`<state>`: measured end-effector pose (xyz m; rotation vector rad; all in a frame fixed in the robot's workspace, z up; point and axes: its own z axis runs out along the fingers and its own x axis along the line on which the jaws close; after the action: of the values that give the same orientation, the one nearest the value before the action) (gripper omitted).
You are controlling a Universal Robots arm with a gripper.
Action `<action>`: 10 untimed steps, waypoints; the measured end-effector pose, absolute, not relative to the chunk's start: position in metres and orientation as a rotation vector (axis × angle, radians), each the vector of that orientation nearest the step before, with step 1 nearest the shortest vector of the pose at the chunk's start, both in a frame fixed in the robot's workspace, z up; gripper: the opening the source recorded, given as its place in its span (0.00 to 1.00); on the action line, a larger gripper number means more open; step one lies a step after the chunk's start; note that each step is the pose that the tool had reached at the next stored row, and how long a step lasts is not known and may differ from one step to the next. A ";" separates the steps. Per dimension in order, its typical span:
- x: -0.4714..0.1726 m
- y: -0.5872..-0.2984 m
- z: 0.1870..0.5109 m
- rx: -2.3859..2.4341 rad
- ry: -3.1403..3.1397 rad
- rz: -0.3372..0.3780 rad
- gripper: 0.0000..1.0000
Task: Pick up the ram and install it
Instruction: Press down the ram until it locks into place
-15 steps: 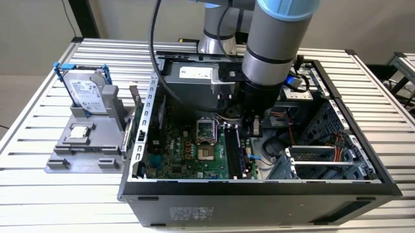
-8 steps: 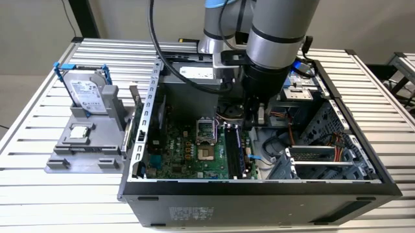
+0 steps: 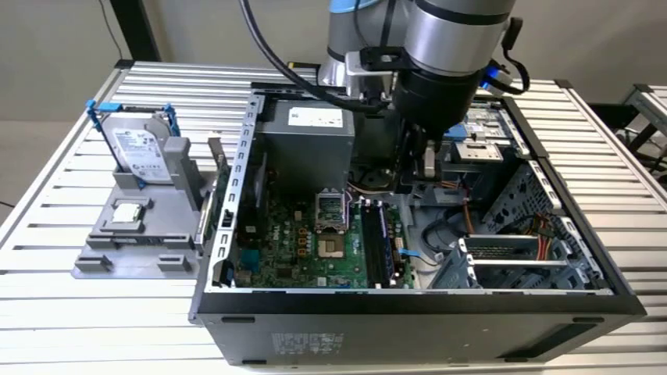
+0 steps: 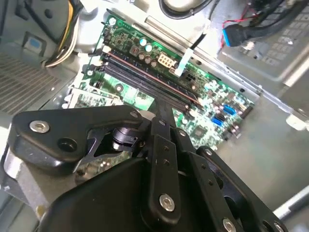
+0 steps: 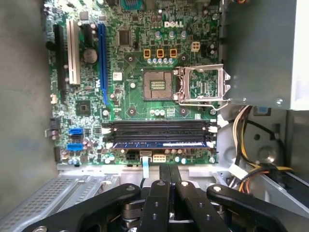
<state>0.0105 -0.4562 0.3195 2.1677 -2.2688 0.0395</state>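
Status: gripper hangs over the open pc case, fingers pinched together w/ nothing between them, tips well above the board edge by the memory slots. The ram sits in the outermost of the four slots, the one nearest the mobo edge, standing upright in it; the other three slots look bare.

Stuff around it: cpu socket is open, w/ its metal latch frame flipped to the side. The gray psu stands right by that. A bundle of yellow/orange cables runs close to one end of the slots, and a small white cable crosses over the board edge in the second wrist view. A perforated drive cage fills the case's side toward the exterior view's right.

Outside the case, toward the exterior view's left, a gray fixture holds a hard drive w/ blue rails standing upright, plus a small square silver cpu chip lying flat.

Everything rests on a slatted aluminium table.
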 end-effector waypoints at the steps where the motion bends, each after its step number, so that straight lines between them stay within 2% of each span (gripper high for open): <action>1: 0.011 -0.456 0.323 2.167 -2.268 0.040 0.00; 10: 0.011 -0.456 0.324 2.168 -2.269 0.039 0.00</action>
<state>0.0105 -0.4562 0.3238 2.1677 -2.2687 0.0395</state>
